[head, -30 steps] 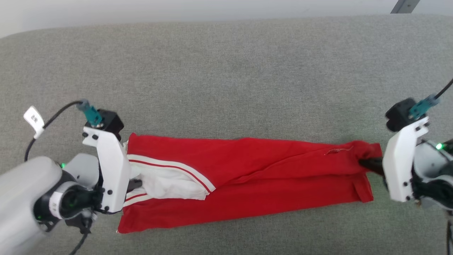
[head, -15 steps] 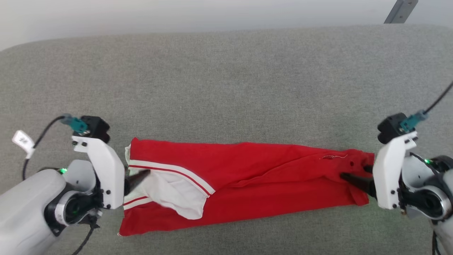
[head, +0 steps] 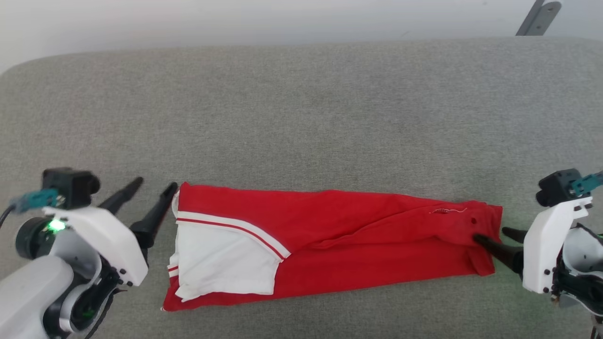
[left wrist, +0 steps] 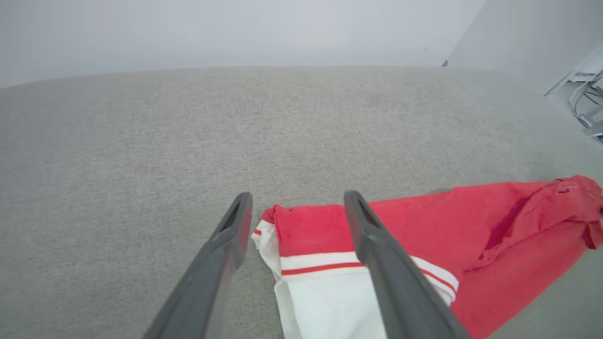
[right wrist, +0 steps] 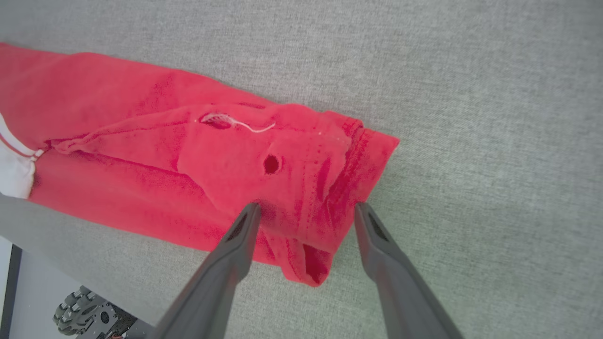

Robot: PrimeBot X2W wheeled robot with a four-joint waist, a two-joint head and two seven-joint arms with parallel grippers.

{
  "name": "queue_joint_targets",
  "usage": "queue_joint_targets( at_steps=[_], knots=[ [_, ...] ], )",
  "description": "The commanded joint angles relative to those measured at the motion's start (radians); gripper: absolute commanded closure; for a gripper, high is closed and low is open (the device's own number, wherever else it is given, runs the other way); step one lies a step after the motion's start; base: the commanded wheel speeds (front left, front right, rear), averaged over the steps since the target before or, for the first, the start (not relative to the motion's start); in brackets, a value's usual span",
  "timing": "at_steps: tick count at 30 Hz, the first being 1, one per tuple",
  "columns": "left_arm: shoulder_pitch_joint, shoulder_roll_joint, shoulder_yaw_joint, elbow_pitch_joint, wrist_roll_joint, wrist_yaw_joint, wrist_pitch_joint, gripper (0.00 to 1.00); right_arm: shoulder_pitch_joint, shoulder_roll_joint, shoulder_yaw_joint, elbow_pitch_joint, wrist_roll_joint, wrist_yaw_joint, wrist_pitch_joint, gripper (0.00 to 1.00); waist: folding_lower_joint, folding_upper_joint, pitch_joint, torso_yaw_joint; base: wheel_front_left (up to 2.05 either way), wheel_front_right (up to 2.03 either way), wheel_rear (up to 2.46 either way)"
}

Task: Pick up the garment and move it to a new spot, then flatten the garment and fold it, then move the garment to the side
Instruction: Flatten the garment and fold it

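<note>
Now that both grippers have let go, the shirt point(head: 358, 245) lies slack as a long folded strip on the grey cushion point(head: 301, 103), its white sleeve point(head: 221, 259) settled flat. The lengthwise fold looks done, and a crosswise fold is probably next. The left gripper point(head: 156, 183) stands spread just beside the sleeve end. The right gripper point(head: 490, 233), also spread, straddles the hem end.
</note>
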Motion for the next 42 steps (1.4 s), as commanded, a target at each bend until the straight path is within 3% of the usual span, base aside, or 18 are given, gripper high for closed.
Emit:
queue_joint_targets(
  at_steps=[1,8,13,23,24,25,26,35,42],
  knots=[
    [0.023,0.002,0.011,-0.003,0.022,0.012,-0.052,0.0,0.002,0.005,-0.012,0.004,-0.013,0.0,-0.013,0.0,0.0,0.0,0.005,0.006,0.0,0.0,0.0],
    [0.107,-0.024,0.064,0.005,0.057,0.042,-0.161,0.0,-0.036,0.011,-0.008,0.069,-0.031,0.0,-0.028,0.0,0.0,0.0,0.017,0.029,0.0,0.0,0.0],
    [0.194,-0.095,0.203,0.012,0.127,0.059,-0.171,0.0,-0.082,0.011,0.045,0.159,-0.026,0.0,-0.056,0.0,0.0,0.0,0.025,0.058,0.0,0.0,0.0],
    [0.436,-0.298,0.549,0.045,0.34,-0.029,-0.172,0.0,-0.136,0.078,0.232,0.304,0.12,0.003,-0.025,0.0,0.0,0.0,0.033,0.104,0.0,0.0,0.0],
    [0.456,-0.321,0.584,0.049,0.365,-0.043,-0.172,0.0,-0.139,0.082,0.25,0.306,0.143,0.003,-0.02,0.29,0.0,0.0,0.032,0.107,0.0,0.0,0.0],
    [0.475,-0.343,0.615,0.05,0.388,-0.059,-0.172,0.0,-0.143,0.087,0.271,0.304,0.165,0.003,-0.013,0.69,0.0,0.0,0.032,0.108,0.0,0.0,0.0],
    [0.488,-0.362,0.648,0.046,0.415,-0.075,-0.172,0.0,-0.147,0.085,0.285,0.302,0.185,0.003,-0.008,1.0,0.0,0.0,0.032,0.11,0.0,0.0,0.0],
    [0.603,-0.558,0.895,0.061,0.581,-0.213,-0.172,0.0,-0.205,-0.011,0.28,0.301,0.297,-0.001,-0.055,1.0,0.0,0.0,0.022,0.119,0.0,0.0,0.0],
    [0.635,-0.655,1.011,0.069,0.67,-0.288,-0.172,0.0,-0.208,-0.118,0.211,0.339,0.335,-0.001,-0.101,1.0,0.0,0.0,0.01,0.111,0.0,0.0,0.0]
  ],
)
